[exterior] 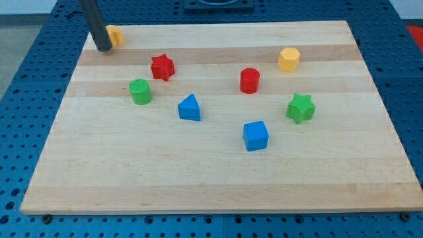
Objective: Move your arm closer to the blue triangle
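My tip beside orange block, well apart from blue triangle.

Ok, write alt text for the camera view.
My tip rests at the wooden board's top-left corner beside an orange block, far from the blue triangle near the centre. Other red, green, yellow and blue blocks lie scattered around.

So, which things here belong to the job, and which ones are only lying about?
Job:
my tip
blue triangle block

Lying about:
orange block, beside my tip
red star block
green cylinder
red cylinder
yellow block
green star block
blue cube
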`<act>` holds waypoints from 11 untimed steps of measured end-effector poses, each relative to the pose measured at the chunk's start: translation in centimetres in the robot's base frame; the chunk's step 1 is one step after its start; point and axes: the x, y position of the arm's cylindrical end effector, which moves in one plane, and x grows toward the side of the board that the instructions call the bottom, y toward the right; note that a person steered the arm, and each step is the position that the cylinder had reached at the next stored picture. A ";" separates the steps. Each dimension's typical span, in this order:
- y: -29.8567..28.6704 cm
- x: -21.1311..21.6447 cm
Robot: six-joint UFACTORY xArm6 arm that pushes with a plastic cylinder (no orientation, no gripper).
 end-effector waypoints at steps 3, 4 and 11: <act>0.0 -1.5; -0.9 -0.7; 15.2 17.0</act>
